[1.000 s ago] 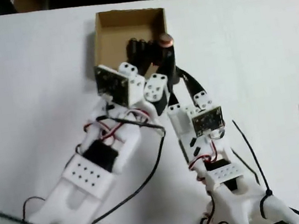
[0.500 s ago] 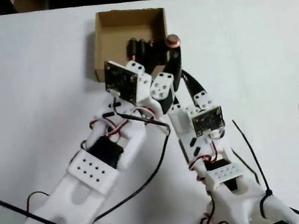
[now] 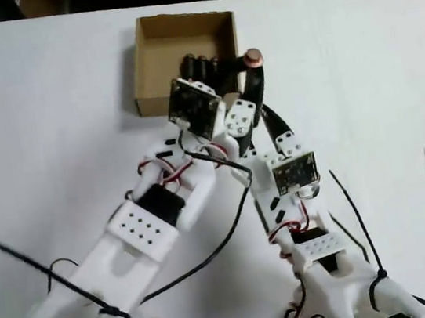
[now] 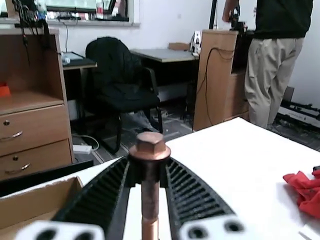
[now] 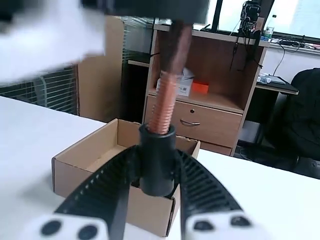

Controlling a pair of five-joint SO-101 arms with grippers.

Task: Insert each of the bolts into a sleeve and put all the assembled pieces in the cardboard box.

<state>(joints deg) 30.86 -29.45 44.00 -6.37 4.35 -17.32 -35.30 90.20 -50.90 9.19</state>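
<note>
Bolt (image 4: 150, 192), clenched in your left pincer (image 4: 150, 167), stands nearly in line above the sleeve (image 5: 157, 160) that your right pincer (image 5: 157, 172) grasps, its tip just inside.

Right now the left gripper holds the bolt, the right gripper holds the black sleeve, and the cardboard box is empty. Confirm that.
Not quite. The cardboard box is not empty: the high view shows dark pieces lying inside it. The rest stands: the left gripper holds the bolt, and the right gripper holds the black sleeve.
</note>
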